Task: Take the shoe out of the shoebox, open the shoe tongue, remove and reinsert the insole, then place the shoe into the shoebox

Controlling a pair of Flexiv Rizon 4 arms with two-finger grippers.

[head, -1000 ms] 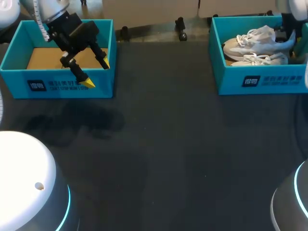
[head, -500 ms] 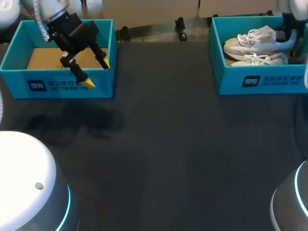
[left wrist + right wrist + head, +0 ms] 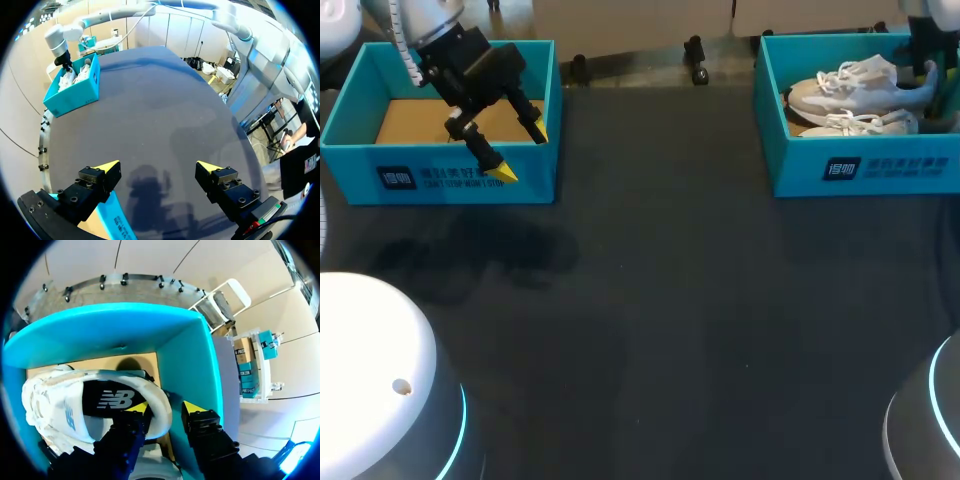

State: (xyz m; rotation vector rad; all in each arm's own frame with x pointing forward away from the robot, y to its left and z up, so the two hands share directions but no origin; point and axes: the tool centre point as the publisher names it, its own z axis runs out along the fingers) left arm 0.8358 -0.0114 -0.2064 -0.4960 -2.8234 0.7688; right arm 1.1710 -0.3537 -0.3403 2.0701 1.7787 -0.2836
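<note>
**Teal shoebox (image 3: 860, 165), shoe (image 3: 850, 85) released at the heel**

Our right gripper (image 3: 165, 409) has just released the heel of the white shoe, which sits inside the shoebox. Our left gripper (image 3: 520, 151) hangs wide open, holding nothing, over the other box (image 3: 450, 180).

Left gripper (image 3: 520, 152) matte black and blocky, with two slim fingers ending in bright yellow wedge tips; same build on the right gripper (image 3: 165, 407). Finger blocks (image 3: 90, 187) studded with small black socket screws (a green-and-red fitting (image 3: 262, 214) beside one block). White coiled cable (image 3: 408, 55) at the left wrist. Smooth white arm links (image 3: 125, 10) with grey joints. Rounded white bases (image 3: 370, 350), each edged with a glowing cyan ring.
</note>
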